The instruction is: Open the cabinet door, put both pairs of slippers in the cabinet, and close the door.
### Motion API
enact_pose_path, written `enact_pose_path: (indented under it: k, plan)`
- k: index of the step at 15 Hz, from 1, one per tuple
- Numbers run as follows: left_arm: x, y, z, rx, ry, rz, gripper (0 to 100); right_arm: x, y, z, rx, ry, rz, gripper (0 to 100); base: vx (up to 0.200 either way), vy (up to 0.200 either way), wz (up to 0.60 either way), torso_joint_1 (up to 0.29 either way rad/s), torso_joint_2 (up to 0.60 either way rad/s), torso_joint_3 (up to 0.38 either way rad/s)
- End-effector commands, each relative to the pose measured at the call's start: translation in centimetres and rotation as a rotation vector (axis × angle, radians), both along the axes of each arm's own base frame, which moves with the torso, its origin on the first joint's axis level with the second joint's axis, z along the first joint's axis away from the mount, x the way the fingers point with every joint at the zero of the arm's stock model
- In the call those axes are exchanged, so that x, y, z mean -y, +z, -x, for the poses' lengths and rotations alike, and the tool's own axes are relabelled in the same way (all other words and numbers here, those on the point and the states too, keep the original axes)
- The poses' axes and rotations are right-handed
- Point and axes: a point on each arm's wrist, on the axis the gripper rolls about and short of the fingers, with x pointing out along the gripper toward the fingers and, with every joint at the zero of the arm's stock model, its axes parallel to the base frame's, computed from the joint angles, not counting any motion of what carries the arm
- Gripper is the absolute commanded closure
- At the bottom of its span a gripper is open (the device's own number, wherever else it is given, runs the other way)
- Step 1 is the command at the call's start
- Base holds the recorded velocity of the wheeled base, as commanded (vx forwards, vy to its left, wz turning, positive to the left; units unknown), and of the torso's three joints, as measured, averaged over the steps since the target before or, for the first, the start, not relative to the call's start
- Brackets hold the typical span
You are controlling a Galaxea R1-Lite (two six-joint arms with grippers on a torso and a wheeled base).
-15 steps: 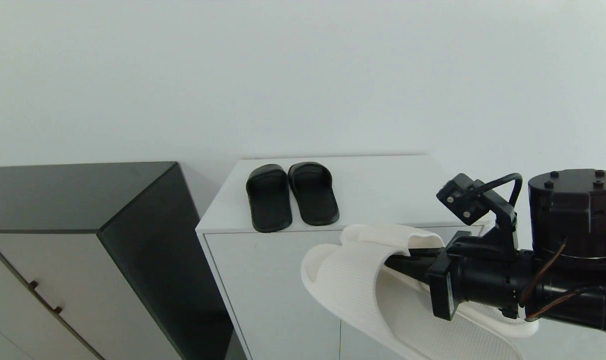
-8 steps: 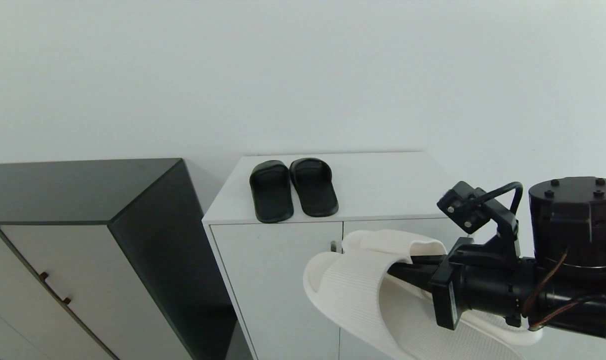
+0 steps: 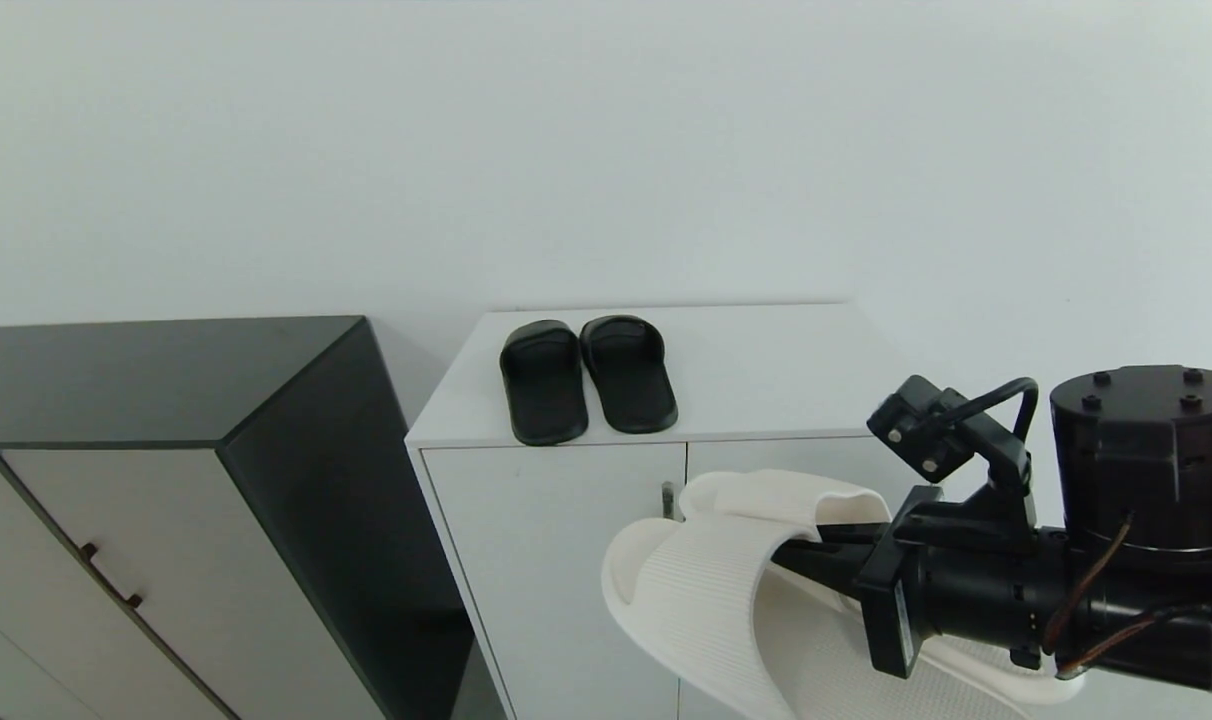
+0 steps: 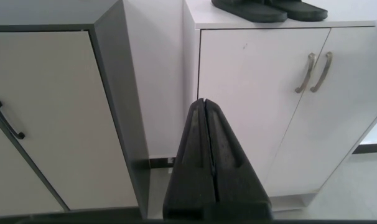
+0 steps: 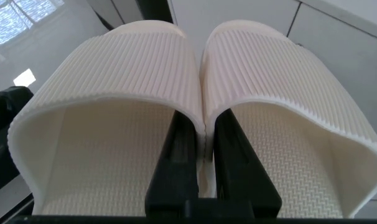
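Plain white wall behind. Against it on the left, a sideboard with black top and side, pale fronts, dark bar handles. Glossy light floor, dark baseboard along the wall. Bright window reflection on the floor tiles.

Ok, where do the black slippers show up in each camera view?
Head view: black slippers side by side atop the white cabinet, centre.
Left wrist view: cropped at the top edge, atop the same cabinet.
Right wrist view: not in it; the right gripper holds the white slippers.
Shared landmark: the white cabinet's closed doors.
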Motion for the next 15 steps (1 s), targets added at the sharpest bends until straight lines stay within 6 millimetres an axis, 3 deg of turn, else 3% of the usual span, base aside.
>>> enact_pose_path:
  k: [1, 4, 14, 15]
  plan:
    - [0.0, 0.01, -0.01, -0.001, 0.0, -0.002, 100, -0.16, -0.17, 0.09, 0.0, 0.01, 0.008, 100, 0.0, 0.0, 0.0, 0.0, 0.0, 0.0]
    - [0.0, 0.01, -0.01, -0.001, 0.0, -0.002, 100, -0.08, -0.34, 0.12, -0.002, 0.011, 0.014, 100, 0.0, 0.0, 0.0, -0.102, 0.24, 0.144]
    - [0.0, 0.01, -0.01, -0.001, 0.0, -0.004, 100, -0.05, -0.45, 0.15, -0.004, 0.01, 0.016, 100, 0.0, 0.0, 0.0, -0.193, 0.5, 0.303]
    - [0.0, 0.01, -0.01, -0.001, 0.0, -0.004, 0, -0.08, -0.45, 0.17, -0.004, 0.011, 0.016, 100, 0.0, 0.0, 0.0, -0.163, 0.5, 0.325]
